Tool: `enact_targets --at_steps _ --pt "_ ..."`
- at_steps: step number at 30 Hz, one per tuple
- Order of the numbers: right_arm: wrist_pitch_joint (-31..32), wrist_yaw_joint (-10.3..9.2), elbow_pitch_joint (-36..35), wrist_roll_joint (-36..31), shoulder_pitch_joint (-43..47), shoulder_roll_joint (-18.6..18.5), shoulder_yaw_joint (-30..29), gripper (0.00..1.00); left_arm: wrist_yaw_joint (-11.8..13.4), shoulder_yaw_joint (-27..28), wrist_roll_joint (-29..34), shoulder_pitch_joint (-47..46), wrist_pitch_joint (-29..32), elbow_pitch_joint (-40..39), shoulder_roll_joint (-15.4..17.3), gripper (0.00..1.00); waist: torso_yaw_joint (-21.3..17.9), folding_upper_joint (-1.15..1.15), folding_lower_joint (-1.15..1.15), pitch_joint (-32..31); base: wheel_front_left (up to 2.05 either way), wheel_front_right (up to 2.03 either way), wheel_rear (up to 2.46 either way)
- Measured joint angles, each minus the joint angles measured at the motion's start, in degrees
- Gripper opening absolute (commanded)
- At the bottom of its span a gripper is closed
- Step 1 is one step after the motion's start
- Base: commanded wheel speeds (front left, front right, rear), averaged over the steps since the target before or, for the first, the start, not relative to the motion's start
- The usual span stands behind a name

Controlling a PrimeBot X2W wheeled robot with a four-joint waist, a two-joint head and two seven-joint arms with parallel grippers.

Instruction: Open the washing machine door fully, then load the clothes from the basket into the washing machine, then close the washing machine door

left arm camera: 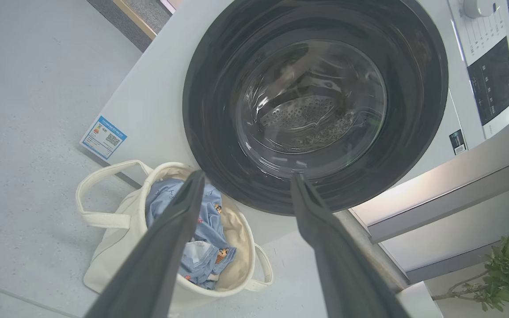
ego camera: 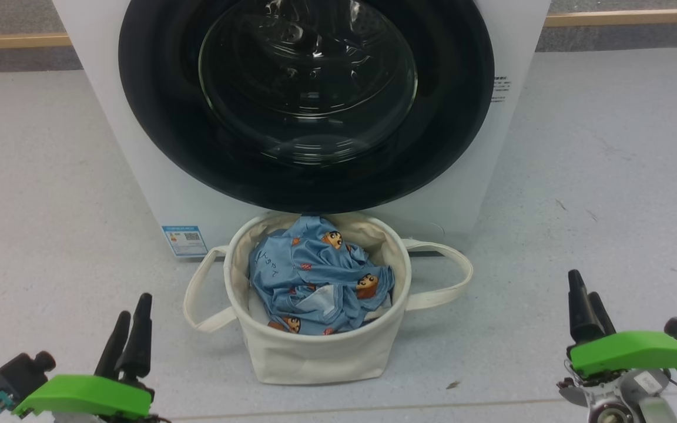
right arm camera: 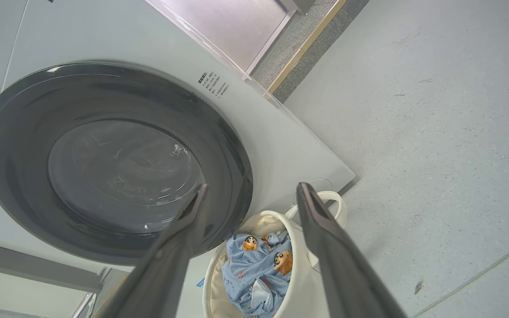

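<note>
Head view, taken from left to right: the left gripper (ego camera: 133, 307) sits low at the left edge, over the grey floor (ego camera: 39, 176), with its two dark fingers pointing up, well apart from everything else. Next comes the white washing machine (ego camera: 133, 176), with a small blue sticker (ego camera: 184, 239) near its lower left corner. The washing machine door (ego camera: 156, 135) is shut, flush against the front, its glossy black rim framing the glass window (the perforated drum shows dimly through it). Just in front of the machine, under the lowest part of the door, the basket (ego camera: 315, 358) stands upright on the floor, with one loop handle drooping to each side. The clothes (ego camera: 315, 282) lie crumpled inside it, filling most of the opening. At the far right the right gripper (ego camera: 584, 285) sits low with its fingers up, well apart from the basket. In each wrist view that arm's own jaws are spread wide with nothing between them, so both grippers are empty.
</note>
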Motion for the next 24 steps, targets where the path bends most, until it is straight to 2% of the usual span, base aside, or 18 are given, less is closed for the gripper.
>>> enact_targets --at_steps 24 --pt "-4.0 0.00 -0.3 -14.5 -2.3 -2.8 4.8 1.00 -1.0 0.8 16.9 -1.0 -4.1 0.1 1.0 1.00 0.9 0.00 0.00 -0.7 0.00 0.00 0.00"
